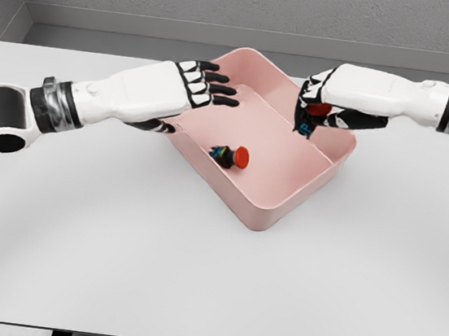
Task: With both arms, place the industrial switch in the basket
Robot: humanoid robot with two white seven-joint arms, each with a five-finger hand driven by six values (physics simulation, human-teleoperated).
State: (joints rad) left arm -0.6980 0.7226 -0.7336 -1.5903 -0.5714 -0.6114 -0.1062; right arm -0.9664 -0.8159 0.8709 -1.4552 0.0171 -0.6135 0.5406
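On the white surface (210, 281) I am working over, a pink basket (272, 211) sits angled at the far middle, split by a low divider into two compartments. My left hand (202, 83) reaches in from the left, its fingers spread flat and holding nothing, hovering over the basket's left rim. My right hand (318, 110) comes in from the right above the far-right compartment, curled tight around an industrial switch (315, 113) whose red button shows between the fingers. A second switch (230, 156), black with a red cap, already lies on its side in the near-left compartment. My worry from here, as I judge it: the right hand sits near the basket's right wall, so a release while tilted could bounce the switch off the rim onto the surface, and the left hand hangs close enough to nudge the basket.
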